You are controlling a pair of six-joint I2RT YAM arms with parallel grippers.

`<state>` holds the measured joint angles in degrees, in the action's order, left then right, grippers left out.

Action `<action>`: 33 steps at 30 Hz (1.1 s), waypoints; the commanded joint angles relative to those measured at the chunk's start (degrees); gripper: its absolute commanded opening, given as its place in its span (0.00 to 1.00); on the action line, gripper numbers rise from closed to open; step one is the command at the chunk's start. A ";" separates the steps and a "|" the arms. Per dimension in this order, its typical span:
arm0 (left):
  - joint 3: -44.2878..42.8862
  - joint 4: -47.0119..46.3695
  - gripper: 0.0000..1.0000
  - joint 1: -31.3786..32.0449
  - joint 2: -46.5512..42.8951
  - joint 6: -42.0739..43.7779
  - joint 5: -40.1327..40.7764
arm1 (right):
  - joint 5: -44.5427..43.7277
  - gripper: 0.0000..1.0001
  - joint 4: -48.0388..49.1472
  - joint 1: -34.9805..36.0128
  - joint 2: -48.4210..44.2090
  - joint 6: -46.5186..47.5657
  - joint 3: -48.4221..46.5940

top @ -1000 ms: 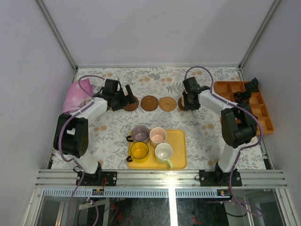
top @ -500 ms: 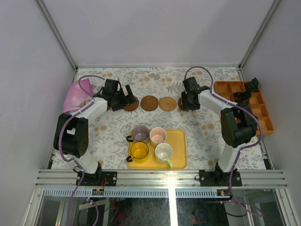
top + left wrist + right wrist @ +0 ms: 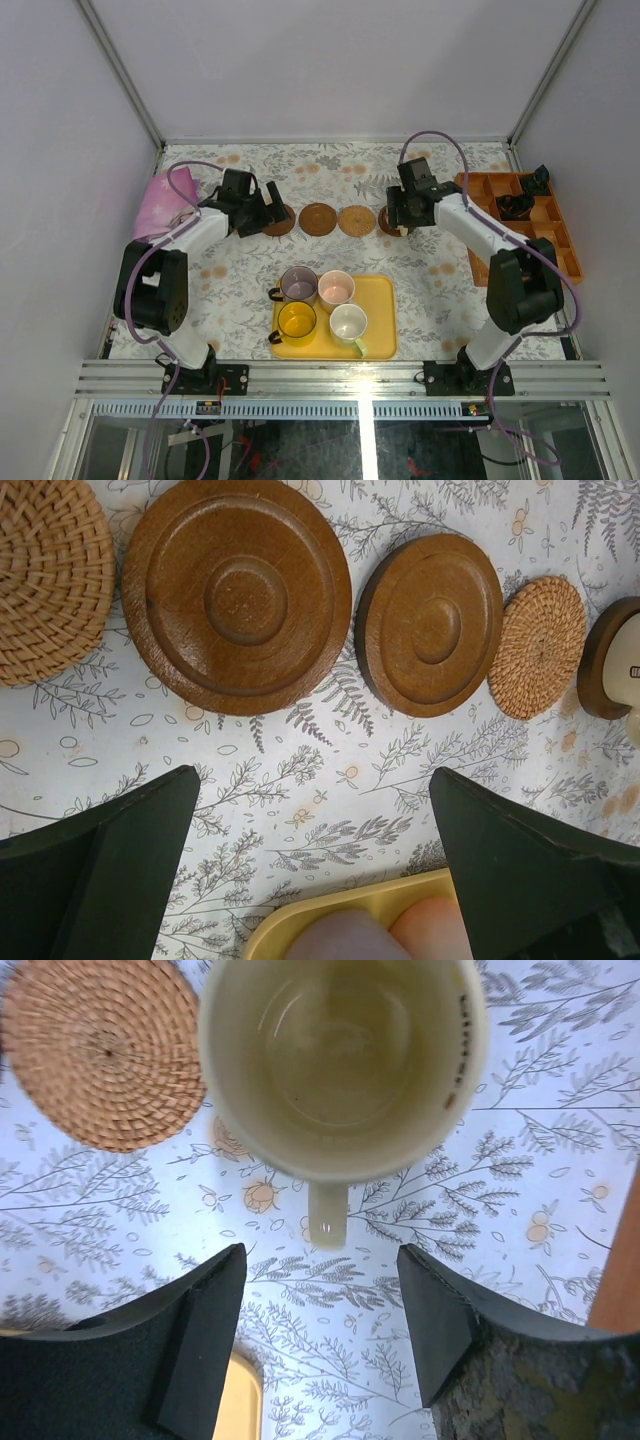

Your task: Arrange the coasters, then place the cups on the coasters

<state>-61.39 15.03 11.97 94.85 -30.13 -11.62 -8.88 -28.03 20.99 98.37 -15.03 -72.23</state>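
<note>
A cream cup [image 3: 340, 1060] is sitting on the rightmost coaster [image 3: 386, 222] of the far row, so that pairing is judged done. The right claw [image 3: 320, 1295] is being held over it, fingers parted, gripping nothing. The left claw [image 3: 315, 800] is being held wide open, empty, over the row's left end. Four cups [image 3: 297, 285] are being kept on a near yellow tray [image 3: 382, 300], awaiting coasters. Tiny dark marks inside the cream cup's rim cannot be read.

The cream cup [image 3: 340, 1060] runs off the top of the right wrist view and hides what is under it, and the left wrist view cuts off a woven coaster [image 3: 45, 575] and a blurry pink cup [image 3: 425, 930].
</note>
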 commanded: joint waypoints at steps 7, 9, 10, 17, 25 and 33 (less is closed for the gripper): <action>2.95 -1.49 1.00 0.36 -3.59 0.93 0.11 | 2.59 0.70 0.67 0.22 -7.20 -2.02 3.30; 3.55 -1.49 1.00 0.32 -4.16 0.95 0.18 | 3.92 0.70 1.76 0.24 -6.78 -2.67 4.02; 3.84 -1.49 1.00 0.27 -4.48 0.95 0.23 | 4.46 0.70 2.32 0.23 -6.54 -3.04 4.53; 4.52 -1.23 1.00 0.31 -5.92 1.21 0.30 | 6.19 0.69 4.65 0.33 -4.53 -3.94 5.50; 4.45 -1.12 1.00 0.27 -5.81 1.23 0.56 | 6.69 0.69 6.19 0.66 -0.51 -2.79 4.10; 4.34 -1.45 1.00 0.34 -5.40 0.96 0.56 | 7.47 0.68 6.11 1.36 1.26 -2.56 2.24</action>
<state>-57.36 15.16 11.97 90.35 -30.06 -11.60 -2.46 -23.24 21.45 99.66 -17.98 -66.81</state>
